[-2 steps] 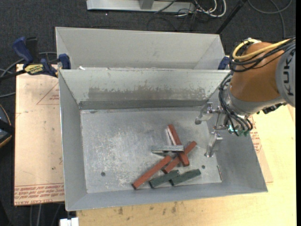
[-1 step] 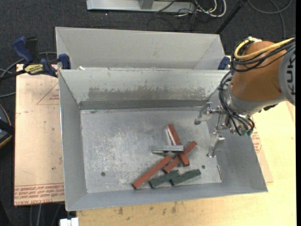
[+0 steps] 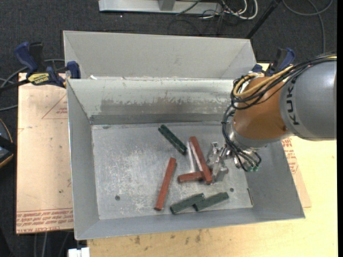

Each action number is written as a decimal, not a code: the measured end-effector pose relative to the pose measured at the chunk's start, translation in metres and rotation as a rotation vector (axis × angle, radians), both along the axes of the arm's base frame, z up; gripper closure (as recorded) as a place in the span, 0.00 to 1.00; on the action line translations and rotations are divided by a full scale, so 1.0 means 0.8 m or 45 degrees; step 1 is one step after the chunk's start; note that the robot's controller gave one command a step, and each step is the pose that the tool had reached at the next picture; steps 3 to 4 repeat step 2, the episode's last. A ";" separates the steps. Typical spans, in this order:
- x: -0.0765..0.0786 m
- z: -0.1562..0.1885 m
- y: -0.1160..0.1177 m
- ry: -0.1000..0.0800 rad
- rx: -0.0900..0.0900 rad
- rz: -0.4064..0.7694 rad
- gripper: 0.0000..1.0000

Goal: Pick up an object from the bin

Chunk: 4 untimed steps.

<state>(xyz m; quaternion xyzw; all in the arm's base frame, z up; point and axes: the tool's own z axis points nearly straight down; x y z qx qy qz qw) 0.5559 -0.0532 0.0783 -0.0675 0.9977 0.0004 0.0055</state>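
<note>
Pincer [image 3: 217,164] (open or closed, cannot tell) sits just right of a red stick [image 3: 197,153].

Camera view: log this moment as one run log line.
gripper: low in bin, right of centre | nearest: crossed red-brown bars | held: cannot tell | also: dark green bars near front wall

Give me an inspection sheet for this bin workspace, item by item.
Surface: grey metal bin floor, scuffed.
Job's things: red bars, crossed, right of centre, beside the gripper.
Clutter: long red stick mid-bin; dark green bar behind it; two dark green bars by the front wall.
Gripper: gripper low at the red bars.
Cables: cable bundle on the wrist; loose cables behind the bin.
Surroundings: dark carpet.
</note>
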 end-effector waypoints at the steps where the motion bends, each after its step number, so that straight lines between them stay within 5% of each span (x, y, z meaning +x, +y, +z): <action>1: 0.000 0.000 0.000 0.000 0.000 0.000 1.00; 2: 0.011 0.246 0.005 0.002 -0.003 0.073 1.00; 4: 0.011 0.246 0.005 0.002 -0.003 0.073 1.00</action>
